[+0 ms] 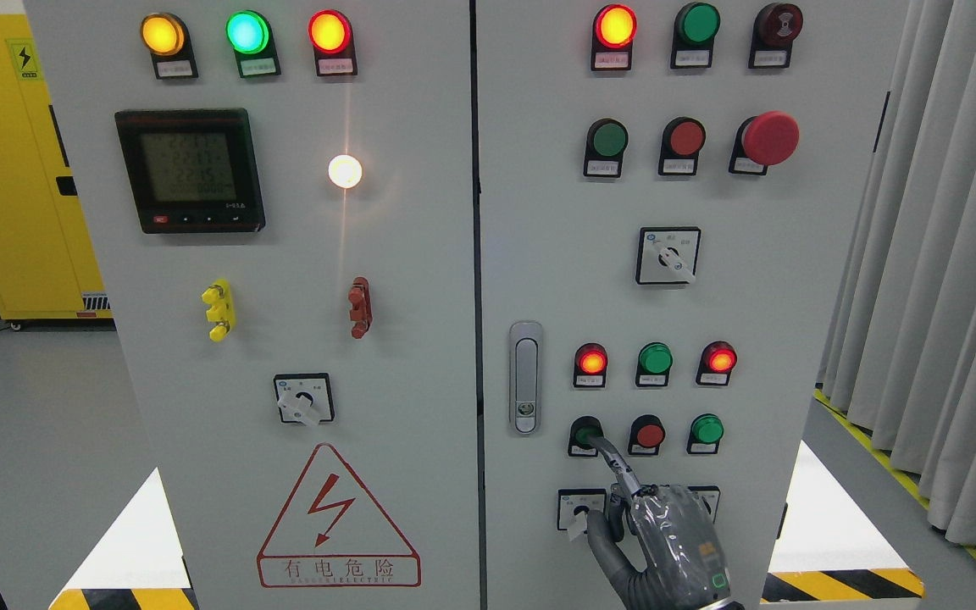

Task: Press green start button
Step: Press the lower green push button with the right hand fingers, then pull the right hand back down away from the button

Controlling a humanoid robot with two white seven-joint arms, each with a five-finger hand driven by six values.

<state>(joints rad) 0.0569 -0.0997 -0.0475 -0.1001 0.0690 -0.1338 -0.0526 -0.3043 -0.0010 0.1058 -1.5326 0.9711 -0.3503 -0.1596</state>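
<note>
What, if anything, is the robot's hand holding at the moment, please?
Nothing is held. The right hand only points one extended finger, its tip against the green button low on the cabinet's right door.

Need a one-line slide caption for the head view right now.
Right robot hand extends its index finger onto the green start button in the lower button row of the electrical cabinet's right door.

Red button (pixel 648 435) just beside green button (pixel 585 433), door handle (pixel 525 377) left.
</note>
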